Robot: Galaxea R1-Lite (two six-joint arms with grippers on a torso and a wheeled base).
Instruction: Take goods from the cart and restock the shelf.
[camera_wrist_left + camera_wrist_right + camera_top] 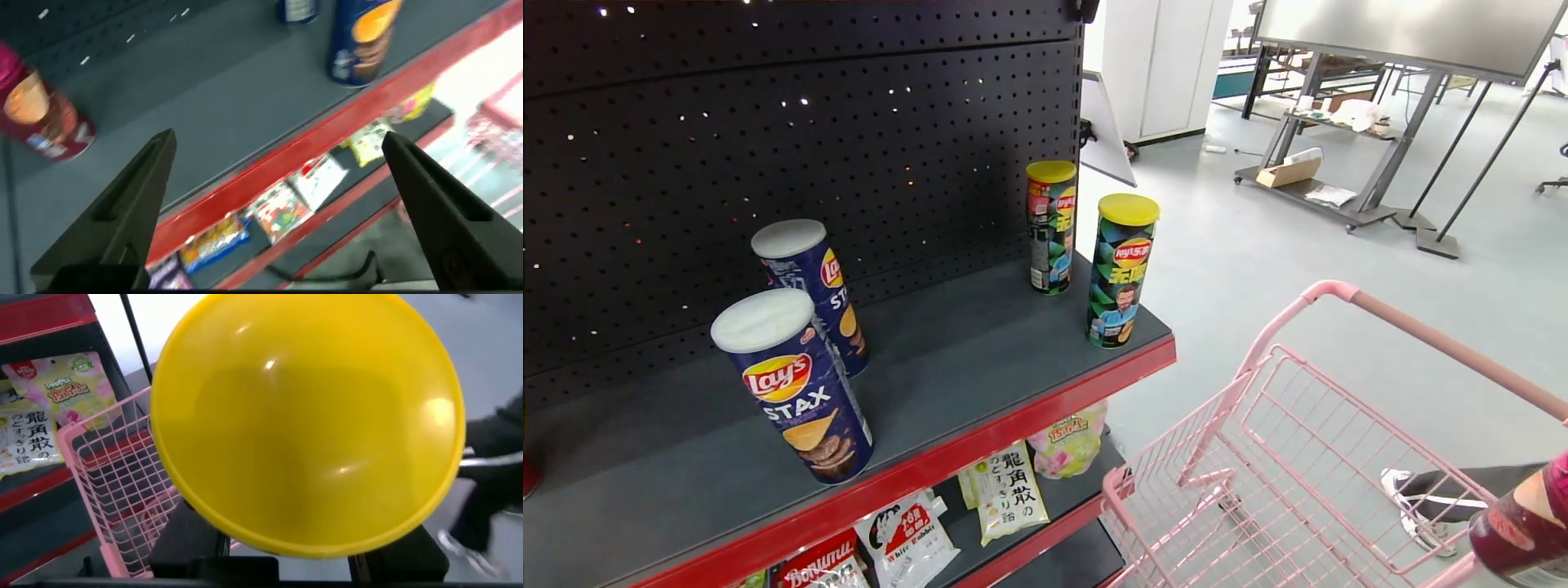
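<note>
Four tall chip cans stand upright on the grey shelf (980, 359) with its red front lip: two blue cans with white lids on the left, one near the front edge (796, 384) and one just behind it (813, 286), and two green-and-black cans with yellow lids on the right, one far back by the pegboard (1049, 224) and one at the near right corner (1123, 269). Each pair stands close together without touching. A fifth, held can (1515, 531) has a dark maroon body with an orange patch and sits tilted above the near right rim of the pink wire cart (1262, 351), well apart from the shelf; from the right wrist its round, glossy yellow lid (306, 425) faces the camera. The right end effector (286, 567) grips this can, its black fingers (188, 547) pressed to either side below the lid. The left end effector (278, 139) hangs over the left part of the shelf near the red lip, its two dark fingers (122, 212) spread wide with nothing between them. A maroon can (41, 110) stands on the shelf to the far left of it. Snack bags (1005, 494) lie on the lower shelf beneath.
</note>
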